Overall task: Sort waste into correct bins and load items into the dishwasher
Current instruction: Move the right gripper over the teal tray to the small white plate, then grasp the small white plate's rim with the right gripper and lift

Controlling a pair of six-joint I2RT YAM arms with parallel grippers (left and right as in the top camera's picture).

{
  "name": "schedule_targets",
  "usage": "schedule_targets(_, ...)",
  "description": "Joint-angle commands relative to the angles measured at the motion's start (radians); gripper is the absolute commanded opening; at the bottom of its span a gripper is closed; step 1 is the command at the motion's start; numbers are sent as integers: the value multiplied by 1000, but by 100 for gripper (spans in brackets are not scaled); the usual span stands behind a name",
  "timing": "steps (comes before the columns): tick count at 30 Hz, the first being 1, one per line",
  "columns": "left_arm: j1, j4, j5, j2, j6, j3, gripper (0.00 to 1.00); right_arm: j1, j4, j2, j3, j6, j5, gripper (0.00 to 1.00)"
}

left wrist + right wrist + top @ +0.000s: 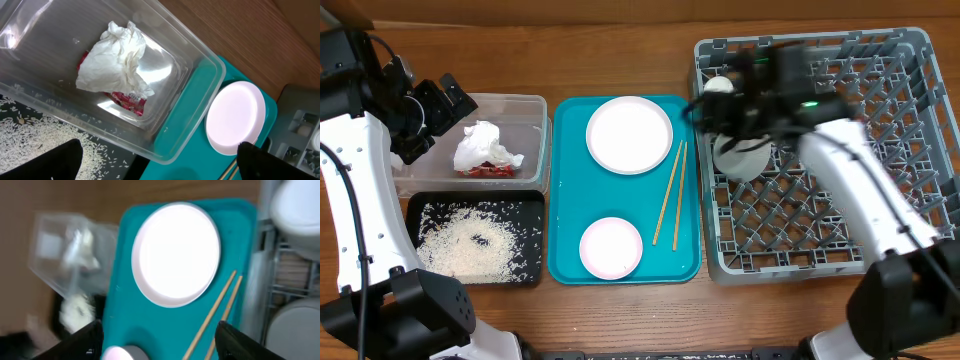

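Hovering over the rack, the right tool, spread apart, should pinch the small plate at its rack-side rim.

Clear glossy plastic tub — crumpled paper napkin — wooden chopsticks
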State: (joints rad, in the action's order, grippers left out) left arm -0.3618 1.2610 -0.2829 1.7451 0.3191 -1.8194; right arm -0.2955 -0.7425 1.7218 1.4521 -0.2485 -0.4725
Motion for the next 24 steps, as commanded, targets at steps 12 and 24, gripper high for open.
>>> schedule_targets(12,2,-2,6,-13,10,-18,100,-554,-237,9,-77,187,374,69)
schedule_targets(24,2,-2,6,-13,10,-18,100,-754,-171,9,-190,187,408,48)
